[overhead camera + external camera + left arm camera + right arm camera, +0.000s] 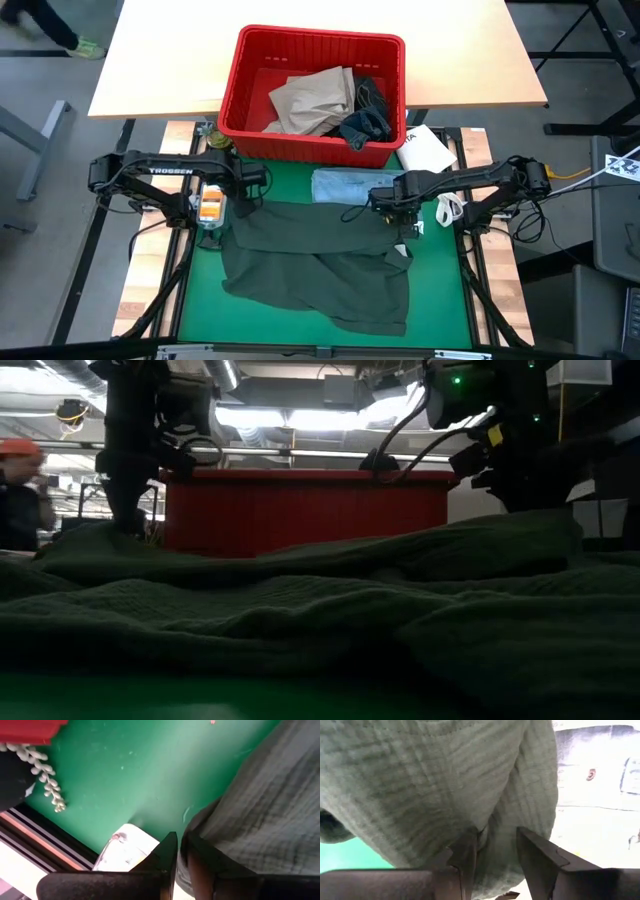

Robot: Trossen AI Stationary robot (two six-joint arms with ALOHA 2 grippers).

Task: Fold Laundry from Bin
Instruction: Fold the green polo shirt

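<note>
My left gripper (237,203) sits at the left-centre of the overhead frame, pinched down on the upper left corner of the dark green crinkled cotton garment (320,265). In my left wrist camera the two dark fingers (167,852) stand nearly together with a fold of that cloth caught between them, the green table mat (140,765) bare beyond it.

The green garment lies spread across the lower middle of the overhead frame — rumpled, with its lower edge uneven. Just above it, touching its upper edge, lies a folded light blue soft garment (345,185).

At the top centre stands the bright red rectangular plastic bin with slotted sides (240,95), on the pale wooden table (160,60). Inside it lie tan khaki trousers (315,100) and, to their right, dark blue denim jeans (368,118).

My right gripper (390,205) is at the right-centre, on the garment's upper right corner — the fingers (462,852) part-closed with green cloth bunched between them. A white flat packet (425,150) lies just right of the bin's lower corner.
</note>
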